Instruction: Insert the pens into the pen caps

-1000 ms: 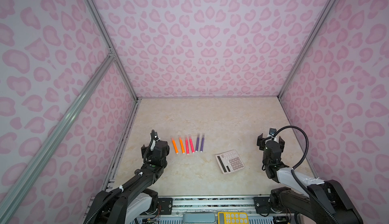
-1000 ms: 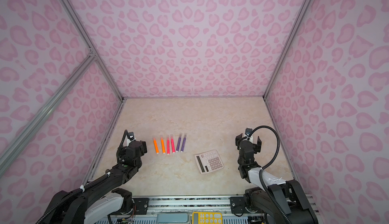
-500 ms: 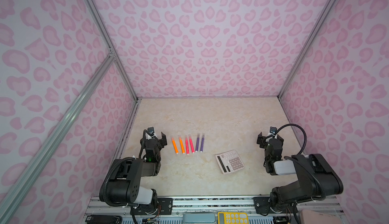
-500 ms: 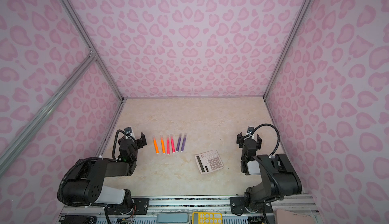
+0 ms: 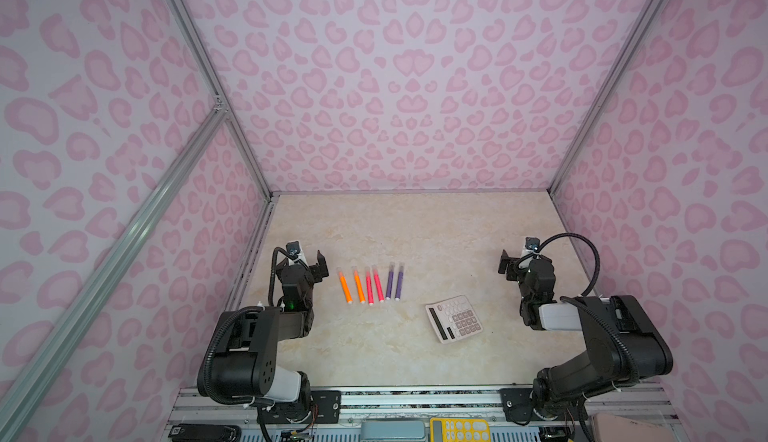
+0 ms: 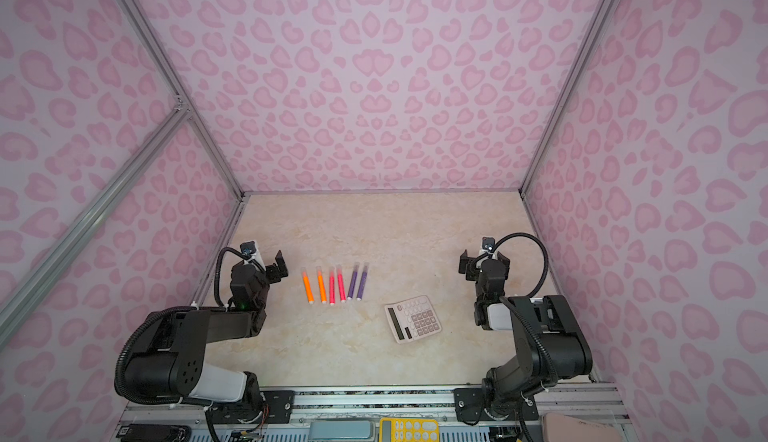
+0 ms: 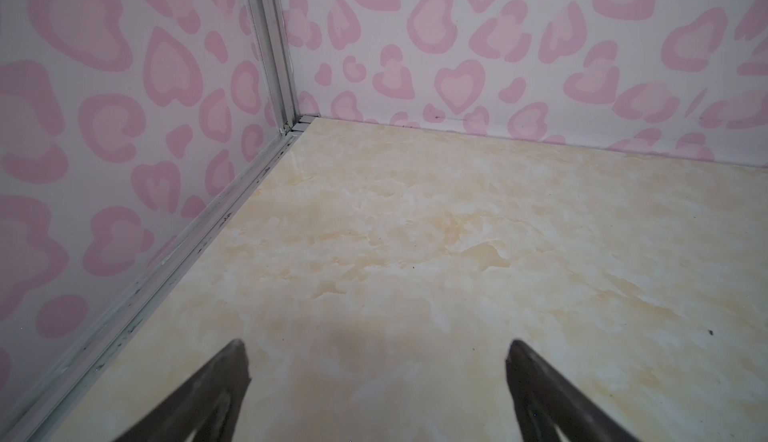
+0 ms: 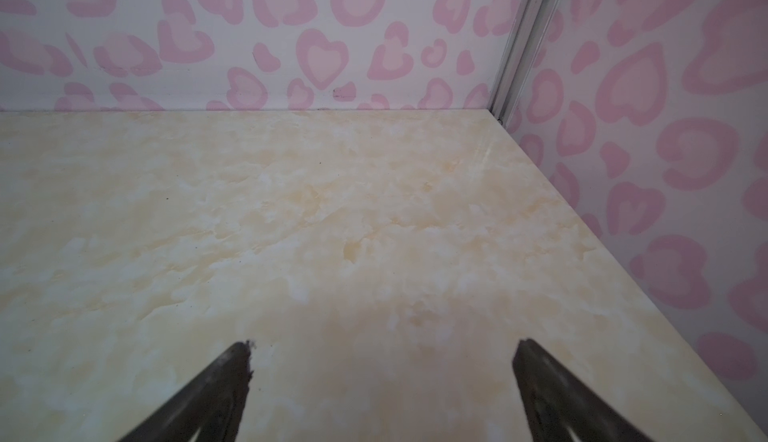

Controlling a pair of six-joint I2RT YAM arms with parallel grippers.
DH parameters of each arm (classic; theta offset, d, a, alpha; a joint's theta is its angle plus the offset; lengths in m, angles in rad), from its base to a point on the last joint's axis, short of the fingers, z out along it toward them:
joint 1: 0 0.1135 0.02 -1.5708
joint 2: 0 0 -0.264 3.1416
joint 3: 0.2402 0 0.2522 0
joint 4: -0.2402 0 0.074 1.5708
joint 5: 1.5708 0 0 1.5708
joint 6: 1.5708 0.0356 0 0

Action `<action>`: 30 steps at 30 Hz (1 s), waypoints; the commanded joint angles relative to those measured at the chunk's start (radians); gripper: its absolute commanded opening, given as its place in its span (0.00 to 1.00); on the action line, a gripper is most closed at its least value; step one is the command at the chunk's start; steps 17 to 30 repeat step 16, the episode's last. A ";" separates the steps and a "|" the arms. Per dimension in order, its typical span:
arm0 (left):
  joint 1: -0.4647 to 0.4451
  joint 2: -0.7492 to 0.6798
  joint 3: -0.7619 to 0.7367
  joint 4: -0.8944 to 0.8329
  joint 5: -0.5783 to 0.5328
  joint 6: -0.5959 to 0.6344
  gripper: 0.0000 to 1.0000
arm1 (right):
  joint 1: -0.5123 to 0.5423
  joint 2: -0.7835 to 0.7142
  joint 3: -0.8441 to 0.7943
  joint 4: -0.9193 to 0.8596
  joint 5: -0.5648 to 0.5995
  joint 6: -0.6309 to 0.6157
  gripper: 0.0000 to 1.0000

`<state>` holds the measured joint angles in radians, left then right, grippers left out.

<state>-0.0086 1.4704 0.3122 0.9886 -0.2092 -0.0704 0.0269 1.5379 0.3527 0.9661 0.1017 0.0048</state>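
Left end effector (image 7: 376, 357) and right end effector (image 8: 382, 354) gape empty, well apart from the pens (image 5: 370, 285) packed in a row left of centre on the table (image 5: 415, 232), where a grasp may knock neighbours or miss pen caps too faint to make out.

Left fingers (image 7: 216, 377) spread, right fingers (image 8: 226, 377) spread
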 commanded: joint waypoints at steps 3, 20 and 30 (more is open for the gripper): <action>-0.001 0.003 0.005 0.014 0.002 -0.002 0.98 | 0.003 0.002 -0.001 -0.015 0.003 0.002 1.00; -0.001 0.003 0.008 0.009 0.002 -0.001 0.98 | 0.001 -0.001 0.003 -0.033 0.003 0.003 1.00; -0.001 0.003 0.008 0.009 0.002 -0.001 0.98 | 0.001 -0.001 0.003 -0.033 0.003 0.003 1.00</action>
